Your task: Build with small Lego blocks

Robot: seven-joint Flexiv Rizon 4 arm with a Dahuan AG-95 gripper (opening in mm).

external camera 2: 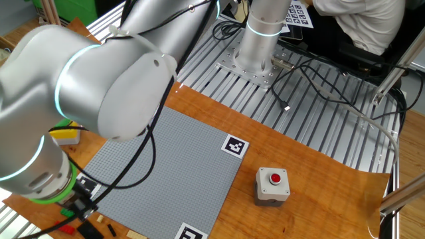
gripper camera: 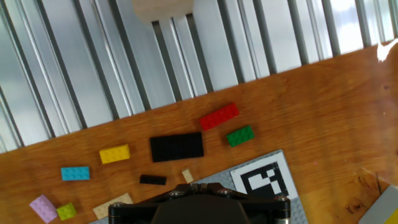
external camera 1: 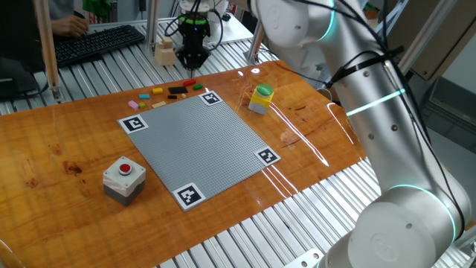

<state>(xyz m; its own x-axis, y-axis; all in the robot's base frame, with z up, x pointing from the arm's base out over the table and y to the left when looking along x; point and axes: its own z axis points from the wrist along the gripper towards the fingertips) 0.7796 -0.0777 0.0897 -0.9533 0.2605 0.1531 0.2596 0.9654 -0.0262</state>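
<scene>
A robot arm's hand point(external camera 1: 192, 65) points straight down over the far edge of a wooden surface point(external camera 1: 312, 141), its two fingers shut together; whether anything tiny is pinched between them cannot be told, since the hand view shows only its dark housing at the bottom of the frame. The small Lego blocks point(gripper camera: 177, 147) lie loose on the wood just ahead of and beside the hand, next to a corner of the grey baseplate point(external camera 1: 201, 141). Counted in the hand view: one red brick point(gripper camera: 219, 116), one green brick point(gripper camera: 240, 136), one large black plate point(gripper camera: 177, 147), one thin black piece point(gripper camera: 153, 180), one yellow point(gripper camera: 114, 154), one blue point(gripper camera: 75, 173), one lilac point(gripper camera: 43, 208), one lime point(gripper camera: 66, 211), one small tan stud point(gripper camera: 188, 176) and one larger tan plate point(gripper camera: 114, 206), ten in all. They look light, rigid and smooth, likely to skid or tip if nudged; each is probably best pinched across its two long flat sides, squarely from above. A pale wooden block point(gripper camera: 163, 9) sits beyond them on the metal slats.
</scene>
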